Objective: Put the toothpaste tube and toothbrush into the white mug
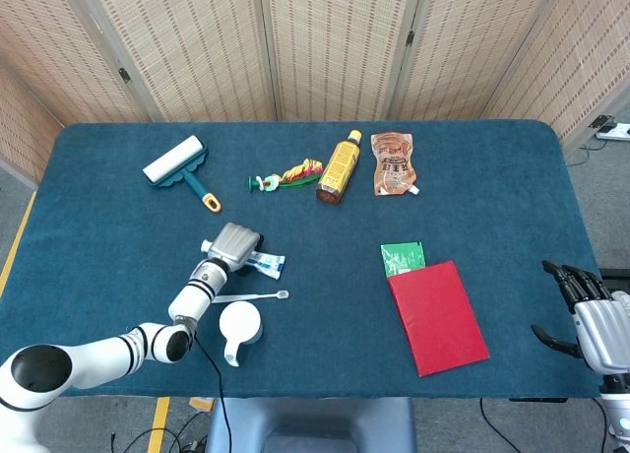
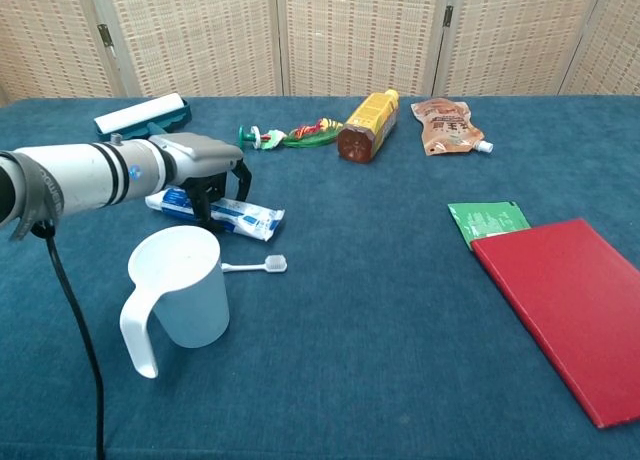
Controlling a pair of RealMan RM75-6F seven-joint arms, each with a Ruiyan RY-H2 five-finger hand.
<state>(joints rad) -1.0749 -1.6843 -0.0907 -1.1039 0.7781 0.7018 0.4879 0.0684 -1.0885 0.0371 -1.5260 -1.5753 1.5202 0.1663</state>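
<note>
The toothpaste tube (image 2: pixel 225 213) lies slanted on the blue cloth, its white cap (image 1: pixel 206 245) pointing left. My left hand (image 2: pixel 205 170) sits over the tube's middle and grips it, thumb in front and the dark fingers behind; the tube still rests on the table. In the head view the left hand (image 1: pixel 234 246) covers the middle of the toothpaste tube (image 1: pixel 266 265). The white toothbrush (image 2: pixel 255 266) lies flat just right of the white mug (image 2: pixel 180 285), which stands upright with its handle toward me. My right hand (image 1: pixel 589 320) hangs off the table's right edge, fingers spread and holding nothing.
Along the back lie a lint roller (image 1: pixel 179 164), a small colourful toy (image 1: pixel 287 174), an orange bottle on its side (image 1: pixel 338 167) and a brown pouch (image 1: pixel 393 162). A red book (image 1: pixel 437 316) and a green packet (image 1: pixel 403 258) lie right of centre.
</note>
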